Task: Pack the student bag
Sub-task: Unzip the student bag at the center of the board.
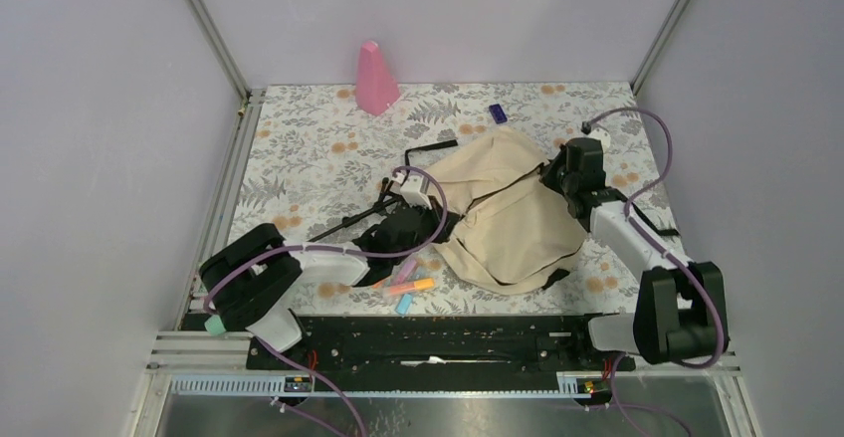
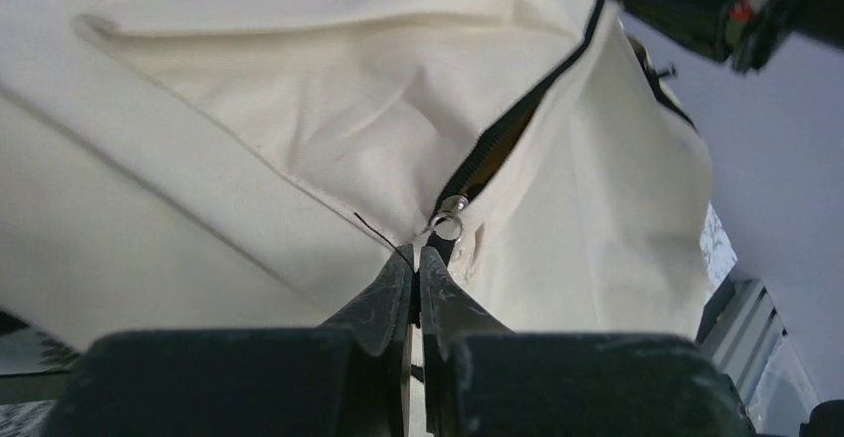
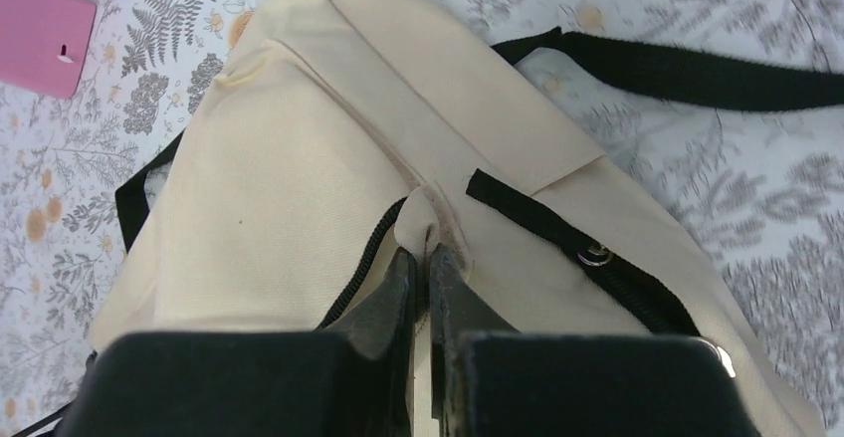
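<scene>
The left gripper [image 2: 418,258] is clenched on what looks like the zipper pull [image 2: 448,226]. The right gripper [image 3: 425,256] pinches a fold of cloth at the far end of the zipper [image 2: 518,109]. I'd hold the right one firm and draw the pull straight along the teeth (a sideways tug would likely snag). The student bag [image 1: 503,213] lies slumped just right of the table's middle, its cream cloth rumpled and its black straps trailing.
</scene>
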